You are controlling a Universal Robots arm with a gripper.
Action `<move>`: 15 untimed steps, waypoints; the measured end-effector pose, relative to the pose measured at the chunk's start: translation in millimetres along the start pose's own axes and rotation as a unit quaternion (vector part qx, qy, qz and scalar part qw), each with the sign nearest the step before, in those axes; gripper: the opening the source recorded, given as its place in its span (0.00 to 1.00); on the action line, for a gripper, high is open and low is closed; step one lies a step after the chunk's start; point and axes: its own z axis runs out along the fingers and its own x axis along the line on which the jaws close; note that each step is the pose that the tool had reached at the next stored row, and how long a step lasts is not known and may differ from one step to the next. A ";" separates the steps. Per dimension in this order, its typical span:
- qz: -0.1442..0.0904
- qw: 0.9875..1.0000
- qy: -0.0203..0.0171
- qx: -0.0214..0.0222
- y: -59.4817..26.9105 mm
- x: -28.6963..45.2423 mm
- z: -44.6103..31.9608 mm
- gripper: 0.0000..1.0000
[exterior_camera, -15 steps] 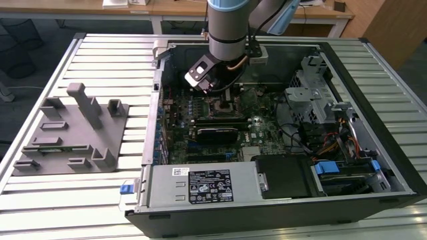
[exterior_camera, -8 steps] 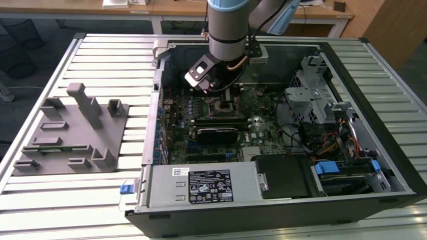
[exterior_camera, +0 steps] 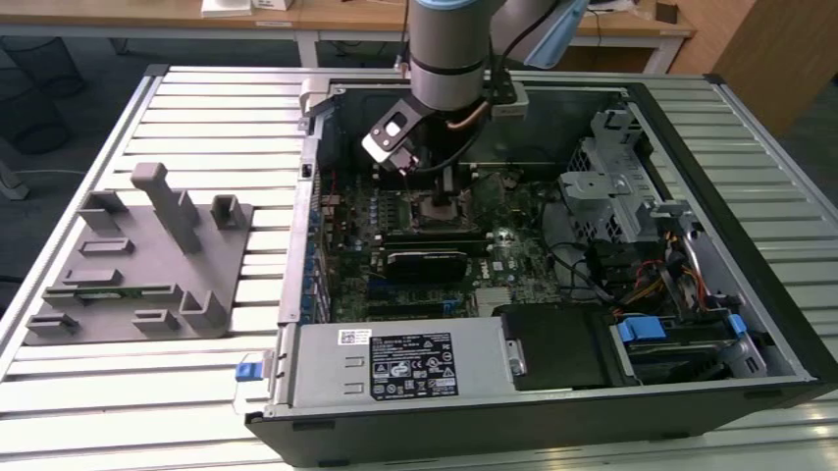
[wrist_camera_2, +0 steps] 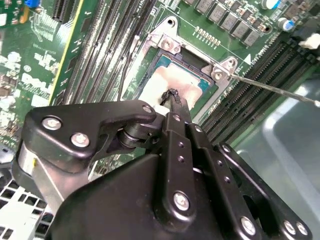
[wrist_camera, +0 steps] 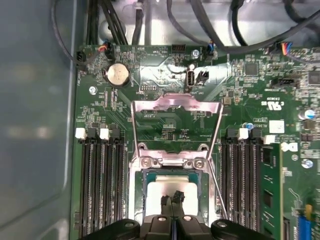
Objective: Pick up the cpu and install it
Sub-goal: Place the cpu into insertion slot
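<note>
The cpu (wrist_camera: 156, 194) (wrist_camera_2: 162, 80), a pale silvery square with a narrow green rim, lies flat inside the metal-framed socket (wrist_camera: 170, 162) (wrist_camera_2: 167, 45) of the green motherboard (wrist_camera: 165, 120). My gripper (wrist_camera: 171, 198) (wrist_camera_2: 173, 95) stands straight over it, fingertips pressed together at the cpu's top face; whether they touch it I cannot tell. Nothing sits between the fingers. In the exterior view the gripper (exterior_camera: 445, 201) reaches down into the open computer case (exterior_camera: 681, 383) above the socket.
The socket's load plate (wrist_camera: 176, 102) is swung up and open, and its thin wire lever (wrist_camera_2: 272, 87) sticks out sideways. Memory slots (wrist_camera: 102, 185) flank the socket. A grey slotted holder block (exterior_camera: 131, 265) rests on the table at the exterior view's left.
</note>
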 end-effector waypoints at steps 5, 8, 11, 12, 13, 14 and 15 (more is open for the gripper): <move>0.000 1.000 0.000 0.000 1.1 0.5 -18.8 0.11; 0.000 1.000 0.000 -0.001 1.9 0.8 -31.2 0.11; 0.000 1.000 0.000 -0.002 2.5 1.0 -42.0 0.11; 0.000 1.000 0.000 -0.002 2.6 1.1 -44.7 0.11; 0.000 1.000 0.000 -0.002 2.7 1.2 -46.4 0.11; 0.000 1.000 0.000 -0.002 2.7 1.2 -47.1 0.11; 0.000 1.000 0.000 -0.002 2.8 1.2 -47.1 0.11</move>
